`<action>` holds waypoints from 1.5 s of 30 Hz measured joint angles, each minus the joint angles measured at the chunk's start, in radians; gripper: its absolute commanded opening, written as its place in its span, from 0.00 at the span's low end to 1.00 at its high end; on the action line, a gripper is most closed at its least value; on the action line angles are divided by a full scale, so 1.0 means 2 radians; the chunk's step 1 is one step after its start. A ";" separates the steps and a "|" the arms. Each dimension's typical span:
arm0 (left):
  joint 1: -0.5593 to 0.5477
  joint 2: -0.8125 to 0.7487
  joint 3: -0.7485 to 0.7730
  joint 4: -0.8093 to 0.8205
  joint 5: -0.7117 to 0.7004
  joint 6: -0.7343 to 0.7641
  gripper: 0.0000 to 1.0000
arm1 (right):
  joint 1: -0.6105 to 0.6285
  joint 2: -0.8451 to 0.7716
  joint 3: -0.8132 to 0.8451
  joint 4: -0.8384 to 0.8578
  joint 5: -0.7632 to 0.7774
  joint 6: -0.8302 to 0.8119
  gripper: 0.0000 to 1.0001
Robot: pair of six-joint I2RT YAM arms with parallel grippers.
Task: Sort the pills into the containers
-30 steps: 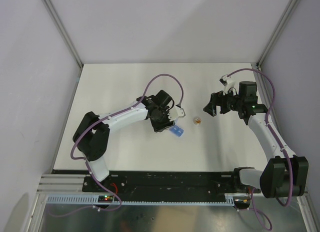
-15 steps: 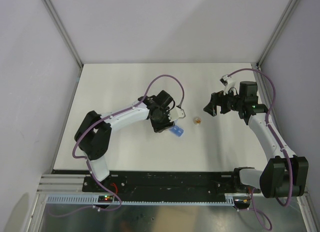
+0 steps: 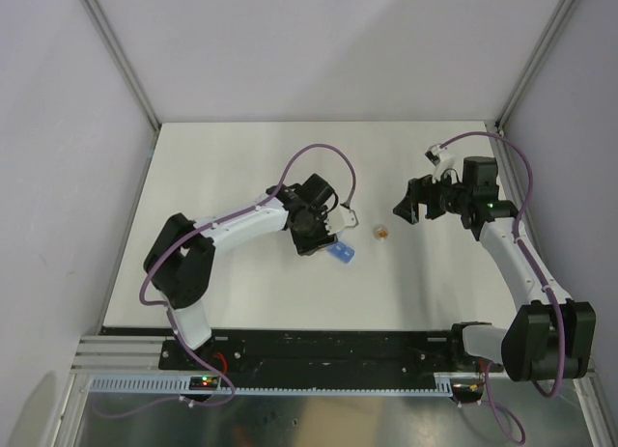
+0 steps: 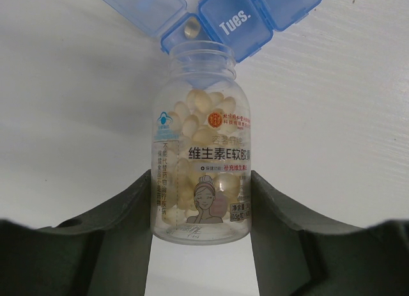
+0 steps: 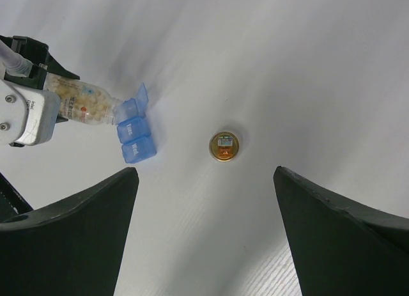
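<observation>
My left gripper is shut on a clear bottle of pale yellow pills, lying almost level. Its uncapped mouth points at the light-blue pill box. The end compartment's lid stands open, and one pill lies inside that compartment. The lids marked "Tues." and "Wed." are closed. From above, the pill box sits just below the left gripper. My right gripper hangs open and empty above the table to the right. Its wrist view shows the pill box and the bottle ahead of it.
A round gold cap lies flat on the white table between the two grippers, right of the pill box; the cap sits ahead of the right fingers. Grey walls with metal corner rails enclose the table.
</observation>
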 measured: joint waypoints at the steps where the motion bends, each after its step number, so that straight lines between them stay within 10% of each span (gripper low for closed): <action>1: 0.000 0.000 0.000 0.000 0.000 0.000 0.00 | 0.000 0.000 0.000 0.000 0.000 0.000 0.93; 19: 0.000 -0.062 -0.065 0.052 0.007 -0.006 0.00 | -0.003 0.000 0.000 0.000 0.000 0.000 0.94; 45: 0.004 -0.370 -0.258 0.314 0.025 -0.100 0.00 | -0.012 -0.002 -0.003 0.003 -0.001 -0.002 0.95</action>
